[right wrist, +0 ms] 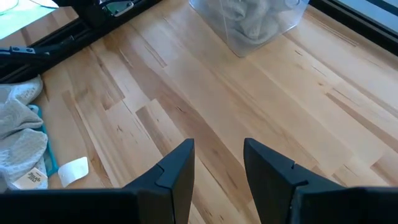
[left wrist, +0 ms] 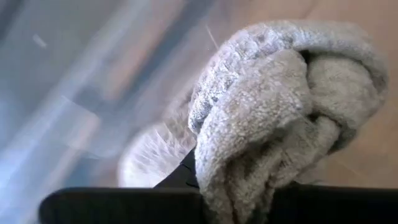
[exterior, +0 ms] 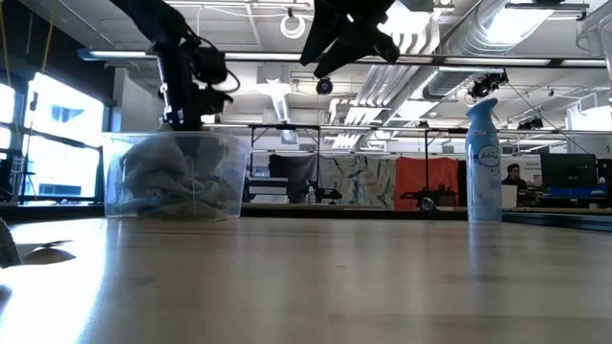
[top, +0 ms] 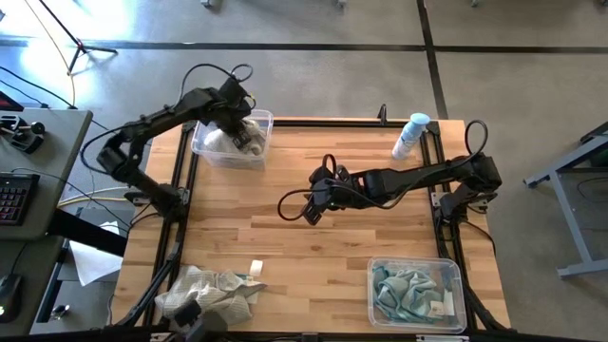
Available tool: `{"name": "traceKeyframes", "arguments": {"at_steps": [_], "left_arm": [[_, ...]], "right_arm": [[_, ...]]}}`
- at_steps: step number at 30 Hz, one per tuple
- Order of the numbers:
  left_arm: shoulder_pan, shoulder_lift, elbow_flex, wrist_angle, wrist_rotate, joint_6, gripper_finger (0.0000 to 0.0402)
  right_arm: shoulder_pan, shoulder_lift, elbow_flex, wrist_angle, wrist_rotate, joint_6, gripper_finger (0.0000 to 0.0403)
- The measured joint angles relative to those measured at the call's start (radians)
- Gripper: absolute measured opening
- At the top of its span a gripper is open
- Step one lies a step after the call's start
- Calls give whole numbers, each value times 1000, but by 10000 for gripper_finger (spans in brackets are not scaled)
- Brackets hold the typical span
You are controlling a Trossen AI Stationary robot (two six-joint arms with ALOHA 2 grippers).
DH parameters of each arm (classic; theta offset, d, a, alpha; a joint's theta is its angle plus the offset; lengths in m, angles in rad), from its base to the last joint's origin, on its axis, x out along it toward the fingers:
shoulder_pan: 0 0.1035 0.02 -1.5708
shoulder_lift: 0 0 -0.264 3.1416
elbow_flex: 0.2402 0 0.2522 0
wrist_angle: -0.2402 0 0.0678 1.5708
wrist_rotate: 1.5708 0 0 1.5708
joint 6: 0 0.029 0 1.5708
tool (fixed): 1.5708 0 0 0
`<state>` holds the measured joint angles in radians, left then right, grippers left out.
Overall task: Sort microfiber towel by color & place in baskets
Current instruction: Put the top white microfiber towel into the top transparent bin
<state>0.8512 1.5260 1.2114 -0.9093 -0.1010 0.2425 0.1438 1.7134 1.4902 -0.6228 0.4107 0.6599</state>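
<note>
The spray bottle (exterior: 483, 161) at the right of the low view has a label with writing on it, too small for me to read; from overhead it stands white with a blue cap (top: 409, 134) near the upper right of the table (top: 313, 247). A small white tag (top: 256, 269) lies loose on the wood at lower left, and another tag sits on the pile beside it, its print illegible.

The towels come in two colours. Beige-grey ones, thick and nubbly, fill the clear tub (top: 233, 140) at the upper left of the overhead frame. The left gripper (top: 249, 133) is over this tub, and its wrist camera is filled by a bunched beige-grey towel (left wrist: 280, 118) pressed close against the dark fingers; I cannot tell whether they are clamped on it or released. In the low view the same tub (exterior: 175, 176) shows at left, cloth heaped behind its clear wall.

Pale teal-blue towels (top: 407, 288) lie crumpled in the second tub (top: 416, 293) at the lower right, with a white label at one corner.

A loose pile of towels (top: 209, 289) remains at the lower left of the table, mostly beige-grey with a strip of teal showing in the right wrist view.

The right gripper (top: 313, 204) hangs over bare wood near the middle of the table, its fingers (right wrist: 177, 171) spread apart and holding nothing.
</note>
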Motion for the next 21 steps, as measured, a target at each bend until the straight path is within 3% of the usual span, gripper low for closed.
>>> {"name": "traceKeyframes", "arguments": {"at_steps": [7,12,21], "left_arm": [[0,86,9,-63,40,-105,98],[0,60,68,-107,41,-134,147],[0,-50,159,-127,42,-284,179]], "right_arm": [[1,0,0,-1,0,13,133],[1,0,0,-2,-1,-10,133],[1,0,0,-28,-1,-13,133]]}}
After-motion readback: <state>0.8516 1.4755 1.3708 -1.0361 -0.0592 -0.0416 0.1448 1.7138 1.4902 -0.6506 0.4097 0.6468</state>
